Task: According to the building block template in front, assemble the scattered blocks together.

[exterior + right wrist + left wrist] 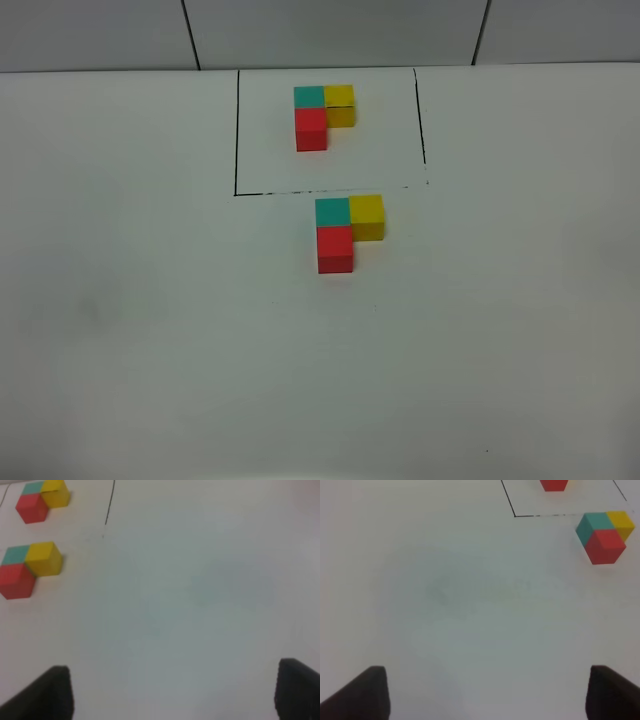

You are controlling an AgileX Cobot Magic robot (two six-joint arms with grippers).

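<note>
Blocks lie in two matching clusters on the white surface (pixel 120 300). The building block template (pixel 323 115) sits toward the far edge, inside a thin black drawn frame (pixel 236 130): teal cube and yellow cube side by side, red cube on the near side of the teal one. Just outside the frame's near line, the scattered blocks (pixel 347 232) already stand together, touching, in the same L: teal cube (pixel 332 211), yellow cube (pixel 367 214) beside it, red cube (pixel 335 249) nearer the front edge. By that match the assembly looks finished, so any coming move is likely only a retreat or a small nudge.

Neither arm shows in the high view. The left claw (pixel 485 692) stands wide apart with nothing between its dark fingertips (pixel 362 692); the cluster (pixel 605 537) lies well ahead of it and off toward the robot's right. The right claw (pixel 172 692) also shows a wide empty gap, holding nothing; the cluster (pixel 30 570) lies well ahead and off toward the robot's left. Both claws sit well apart from the blocks, neither clearly nearer. The L's longer arms run along the frame's near line and toward the front edge.
</note>
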